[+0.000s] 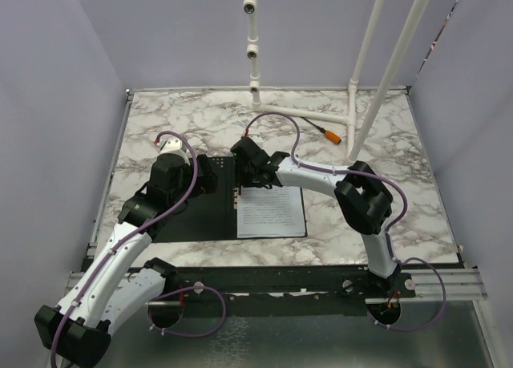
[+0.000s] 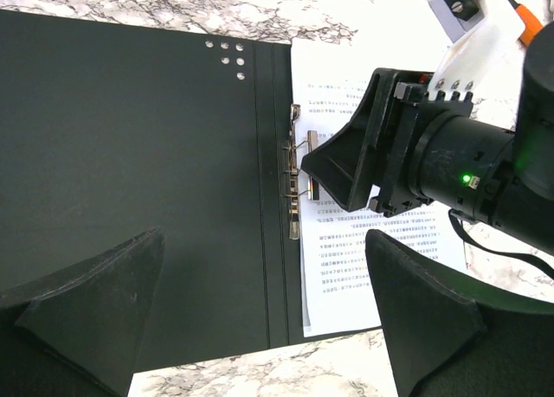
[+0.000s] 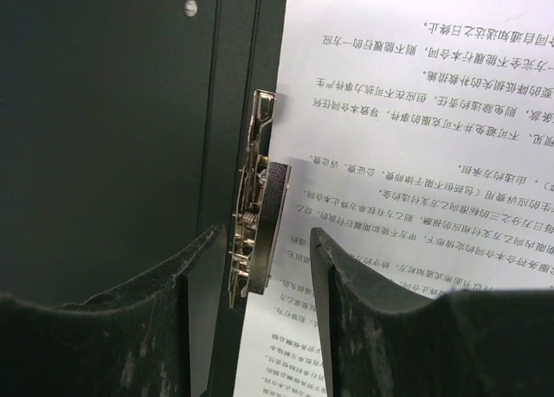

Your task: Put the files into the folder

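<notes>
Your right gripper (image 3: 264, 241), jaws half parted, straddles the silver metal spine clip (image 3: 258, 172) without pinching it. White printed sheets (image 3: 415, 155) lie beside the clip in the open black folder (image 3: 104, 137). Your left gripper (image 2: 264, 241) hangs spread wide above.

Soft even overhead light w/ faint shadows; top view sharp, right pincer (image 3: 264, 267) close-up bright & a bit soft.

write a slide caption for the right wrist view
Right gripper straddling the metal spine clip of the open black folder, printed files lying beside it
</notes>
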Controlling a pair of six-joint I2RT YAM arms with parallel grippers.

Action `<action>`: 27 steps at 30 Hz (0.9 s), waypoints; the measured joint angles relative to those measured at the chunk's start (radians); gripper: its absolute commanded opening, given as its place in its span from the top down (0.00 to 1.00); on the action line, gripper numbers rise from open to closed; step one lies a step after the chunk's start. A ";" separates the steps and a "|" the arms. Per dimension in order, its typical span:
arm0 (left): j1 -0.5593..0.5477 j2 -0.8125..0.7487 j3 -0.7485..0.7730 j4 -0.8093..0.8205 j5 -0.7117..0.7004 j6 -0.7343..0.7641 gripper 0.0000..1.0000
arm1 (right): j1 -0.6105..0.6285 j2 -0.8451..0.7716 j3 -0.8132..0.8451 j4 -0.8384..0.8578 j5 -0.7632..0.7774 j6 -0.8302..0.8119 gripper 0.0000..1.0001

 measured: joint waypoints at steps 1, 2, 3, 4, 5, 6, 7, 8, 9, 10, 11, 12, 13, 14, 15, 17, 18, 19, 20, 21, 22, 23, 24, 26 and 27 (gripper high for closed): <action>0.000 -0.001 -0.001 0.000 0.000 0.000 0.01 | 0.000 0.005 0.000 -0.002 0.000 0.000 0.55; 0.000 -0.002 -0.002 0.000 0.000 0.000 0.01 | 0.000 0.010 0.002 -0.004 0.000 0.002 0.55; 0.000 -0.002 -0.002 0.000 0.000 0.000 0.01 | 0.000 0.017 0.006 -0.006 0.000 0.003 0.56; 0.000 -0.003 -0.003 0.000 0.000 0.000 0.01 | 0.001 0.022 0.010 -0.008 0.000 0.004 0.57; 0.000 -0.003 -0.003 0.000 0.000 0.000 0.01 | 0.002 0.027 0.014 -0.010 0.000 0.004 0.58; 0.000 -0.004 -0.003 0.000 0.000 0.000 0.01 | 0.003 0.030 0.017 -0.012 0.000 0.004 0.59; 0.000 -0.005 -0.003 0.000 0.000 0.000 0.01 | 0.003 0.031 0.019 -0.014 0.000 0.004 0.60; 0.000 -0.005 -0.003 0.000 0.000 0.000 0.01 | 0.005 0.032 0.021 -0.017 0.000 0.004 0.61; 0.000 -0.005 -0.003 0.001 0.000 0.000 0.01 | 0.005 0.032 0.024 -0.021 0.000 0.004 0.61; 0.000 -0.005 -0.003 0.001 0.000 0.000 0.01 | 0.006 0.034 0.029 -0.023 0.000 0.004 0.62; 0.000 -0.005 -0.003 0.000 0.000 0.000 0.01 | 0.006 0.035 0.032 -0.023 0.000 0.004 0.62; 0.000 -0.005 -0.003 0.000 0.000 0.000 0.01 | 0.006 0.035 0.035 -0.023 0.000 0.004 0.63; 0.000 -0.005 -0.003 0.001 0.000 0.000 0.01 | 0.006 0.036 0.037 -0.024 0.000 0.004 0.63; 0.000 -0.005 -0.003 0.000 0.000 0.000 0.01 | 0.006 0.037 0.039 -0.024 0.000 0.004 0.64; 0.000 -0.005 -0.003 0.000 0.000 0.000 0.01 | 0.006 0.039 0.042 -0.026 0.000 0.004 0.65; 0.000 -0.006 -0.003 0.000 0.000 0.000 0.01 | 0.007 0.045 0.047 -0.026 0.000 0.004 0.66; 0.000 -0.006 -0.003 0.000 0.000 0.000 0.01 | 0.008 0.047 0.047 -0.026 0.000 0.004 0.66; 0.000 -0.007 -0.003 0.001 0.000 0.000 0.01 | 0.010 0.050 0.047 -0.027 0.000 0.004 0.66; 0.000 -0.008 -0.003 0.000 0.000 0.000 0.01 | 0.011 0.052 0.047 -0.028 0.000 0.004 0.67; 0.000 -0.008 -0.003 0.000 0.000 0.000 0.01 | 0.012 0.055 0.047 -0.028 0.000 0.004 0.67; 0.000 -0.008 -0.003 0.000 0.000 0.000 0.01 | 0.014 0.057 0.047 -0.029 0.000 0.004 0.68; 0.000 -0.009 -0.003 0.000 0.000 0.000 0.01 | 0.015 0.060 0.047 -0.031 0.000 0.004 0.70; 0.000 -0.009 -0.003 0.001 0.000 0.000 0.01 | 0.016 0.062 0.047 -0.031 0.000 0.004 0.72; 0.000 -0.010 -0.003 0.001 0.000 0.000 0.01 | 0.017 0.064 0.047 -0.034 0.000 0.005 0.75; 0.000 -0.011 -0.003 0.000 0.000 0.000 0.01 | 0.018 0.064 0.047 -0.034 0.000 0.005 0.77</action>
